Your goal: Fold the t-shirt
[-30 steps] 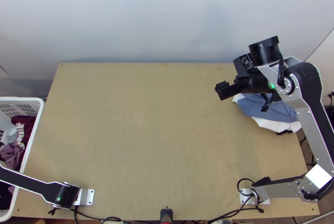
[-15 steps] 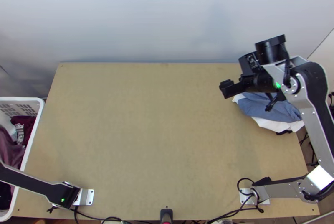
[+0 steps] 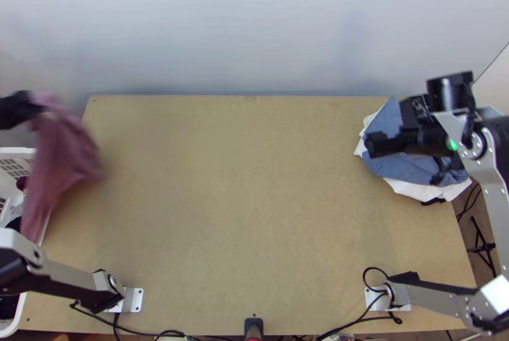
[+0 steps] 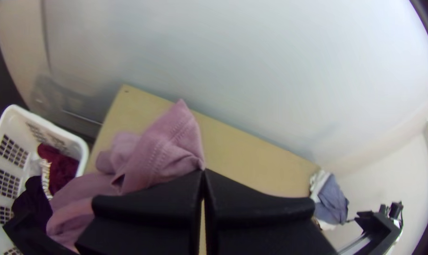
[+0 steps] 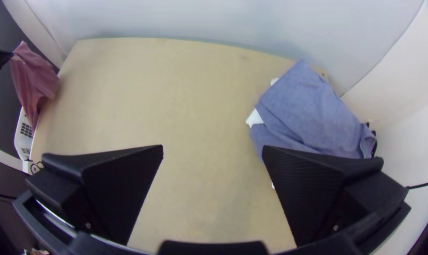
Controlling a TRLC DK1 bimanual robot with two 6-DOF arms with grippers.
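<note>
- Across the worktop [image 3: 248, 214], smooth pale wood, folding looks unstarted; spreading and every fold remain.
- Beside its left edge, a slotted white basket [image 4: 85, 151].
- Over that edge, the soft mauve t-shirt [image 3: 60, 144] hangs bunched.
- Off its far left corner, the left fingers [image 4: 147, 203] pinch the t-shirt; above its right side, the right fingers [image 5: 114, 189] gape, empty.

Left arm [image 3: 70, 282]: being held bent, lower link being directed outward from base. Left gripper [image 3: 38, 109]: being held at top view's upper left; fingers [image 4: 145, 203] being held together. Right arm [image 3: 436, 298]: being held bent at right edge, forearm being angled up picture. Right gripper [image 3: 371, 144]: being pointed leftward; fingers [image 5: 117, 189] being held wide apart.
</note>
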